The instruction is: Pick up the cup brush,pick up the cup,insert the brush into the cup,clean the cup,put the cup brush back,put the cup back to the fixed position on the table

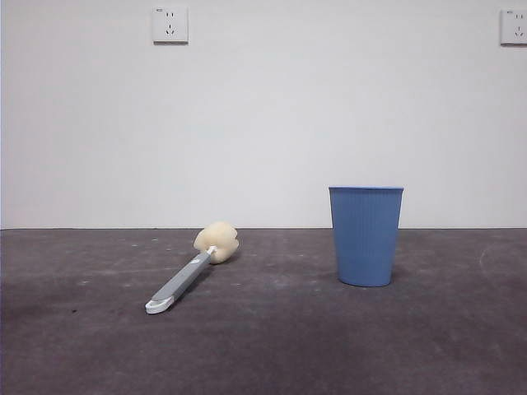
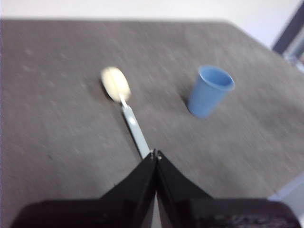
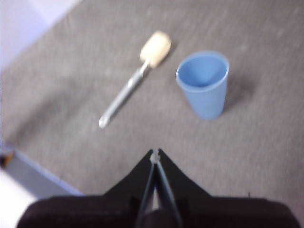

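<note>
The cup (image 1: 366, 235) stands upright on the table (image 1: 272, 346), mouth up and nothing visible inside it. The cup brush (image 1: 194, 271) lies flat well apart from it, sponge head farther from the camera. The left gripper (image 2: 155, 155), jaws pressed together, hangs well short of the handle's end. The right gripper (image 3: 155, 155), jaws also closed, hovers short of the cup, holding nothing.

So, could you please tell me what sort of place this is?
Probably a plain indoor test bench: a bare dark table, a blank white wall with sockets, and only a cup brush and cup.
</note>
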